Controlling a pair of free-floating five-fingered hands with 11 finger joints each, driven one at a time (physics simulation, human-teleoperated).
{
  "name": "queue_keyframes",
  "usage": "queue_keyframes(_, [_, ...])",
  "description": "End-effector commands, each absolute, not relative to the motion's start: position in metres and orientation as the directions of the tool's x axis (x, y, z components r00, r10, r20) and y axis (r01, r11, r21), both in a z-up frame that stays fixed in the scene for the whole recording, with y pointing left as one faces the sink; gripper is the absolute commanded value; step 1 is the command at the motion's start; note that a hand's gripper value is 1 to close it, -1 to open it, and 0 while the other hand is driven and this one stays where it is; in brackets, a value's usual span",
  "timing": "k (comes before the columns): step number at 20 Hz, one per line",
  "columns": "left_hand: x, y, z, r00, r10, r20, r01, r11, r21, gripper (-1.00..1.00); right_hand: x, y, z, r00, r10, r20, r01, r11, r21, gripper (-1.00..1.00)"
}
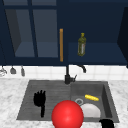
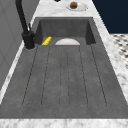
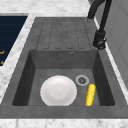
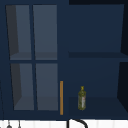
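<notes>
- Left hand (image 1: 40, 99) hovers over the draining board (image 1: 45, 97), fingers straight and spread, holding nothing.
- Right hand (image 1: 107, 123) sits at the near right sink corner; can't tell whether it's open or closed.
- Nearest things: white plate (image 3: 58, 90) flat on the basin floor, corn cob (image 3: 90, 94) just behind it, drain (image 3: 82, 80) to the left of them.
- Red ball (image 1: 67, 115) floats near the front edge, overlapping the plate.
- Plate: likely stiff, slick, breakable; lying flat, so take it by the rim.
- Corn: light, firm; pinch mid-length.
</notes>
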State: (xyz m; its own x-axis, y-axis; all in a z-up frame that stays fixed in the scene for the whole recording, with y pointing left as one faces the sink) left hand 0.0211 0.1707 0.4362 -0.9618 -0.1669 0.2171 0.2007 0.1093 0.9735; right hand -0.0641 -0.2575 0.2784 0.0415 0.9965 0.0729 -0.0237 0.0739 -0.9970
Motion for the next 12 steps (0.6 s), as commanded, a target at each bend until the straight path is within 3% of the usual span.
queue_keyframes(1, [0.021,0.171,0.447,-0.987,-0.074,0.139,0.137,0.035,0.99,-1.0,-0.064,-0.257,0.278,0.041,0.996,0.073,-0.024,0.074,-0.997,0.0])
queue_keyframes(12, [0.022,0.171,0.475,-0.994,-0.077,0.072,0.07,0.022,0.997,-1.0,-0.064,-0.257,0.278,0.041,0.996,0.073,-0.024,0.074,-0.997,0.0])
